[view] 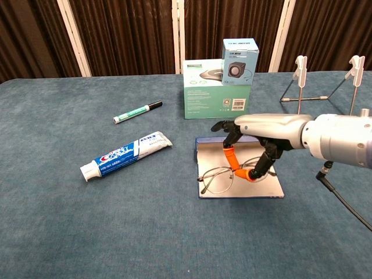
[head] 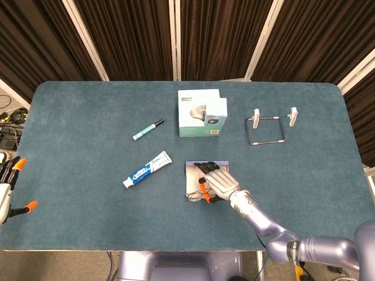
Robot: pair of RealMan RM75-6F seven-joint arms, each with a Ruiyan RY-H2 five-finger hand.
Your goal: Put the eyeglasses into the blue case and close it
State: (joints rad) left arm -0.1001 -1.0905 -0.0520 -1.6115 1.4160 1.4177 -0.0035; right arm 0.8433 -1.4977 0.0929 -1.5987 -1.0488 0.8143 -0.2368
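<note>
My right hand (view: 258,138) pinches thin wire-rimmed eyeglasses (view: 217,179) between its orange-tipped thumb and finger. The glasses hang just over the open blue case (view: 264,188), one lens just inside the case's left edge. The case lies flat with its pale lining up and its blue lid wall at the back. In the head view the right hand (head: 216,181) covers most of the case (head: 191,174), and the eyeglasses (head: 193,195) show at its left front corner. My left hand (head: 8,186) stays at the far left edge with its fingers apart, holding nothing.
A toothpaste tube (view: 125,156) lies left of the case, with a green marker (view: 137,112) beyond it. Two stacked boxes (view: 216,87) stand behind the case. A wire stand (view: 322,96) is at the back right.
</note>
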